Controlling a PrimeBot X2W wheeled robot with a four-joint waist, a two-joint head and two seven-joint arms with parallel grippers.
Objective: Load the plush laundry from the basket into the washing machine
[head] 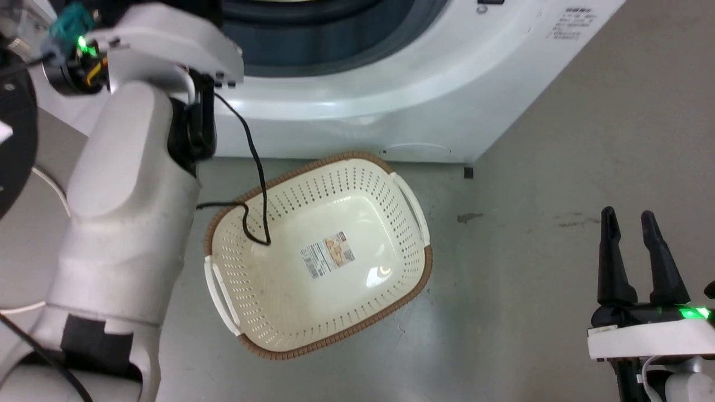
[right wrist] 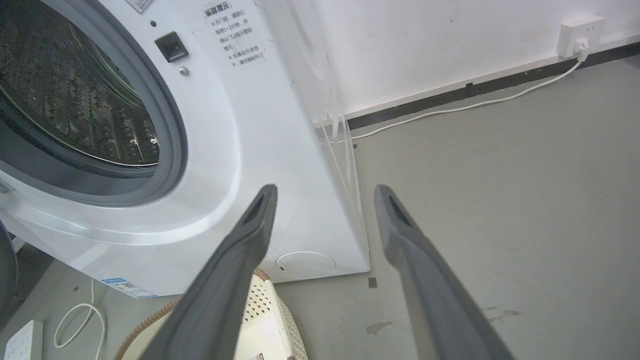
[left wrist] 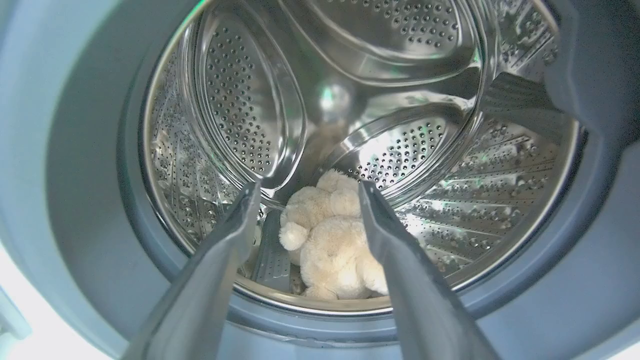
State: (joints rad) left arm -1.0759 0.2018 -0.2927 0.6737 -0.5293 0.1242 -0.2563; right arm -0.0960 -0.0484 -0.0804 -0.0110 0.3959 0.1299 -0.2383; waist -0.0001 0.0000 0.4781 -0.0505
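The cream plush laundry [left wrist: 327,240] lies on the bottom of the steel drum [left wrist: 240,110] inside the washing machine [head: 391,106], near its front lip. My left gripper [left wrist: 307,192] points into the drum from the door opening, open, with nothing between its fingers; the plush sits beyond and below the tips. The cream basket [head: 318,257] with its brown rim stands on the floor before the washer, holding nothing but its label [head: 328,255]. My right gripper [head: 631,218] hovers open over the floor at the lower right, and in its own wrist view it [right wrist: 325,190] faces the washer's front corner.
My pale left forearm [head: 128,190] reaches up toward the washer, and its black cable [head: 257,167] dangles into the basket. A grey rubber gasket [right wrist: 170,135] rings the opening. A white cord [right wrist: 450,110] runs along the floor to a wall socket [right wrist: 580,32]. A power strip [right wrist: 20,340] lies left of the washer.
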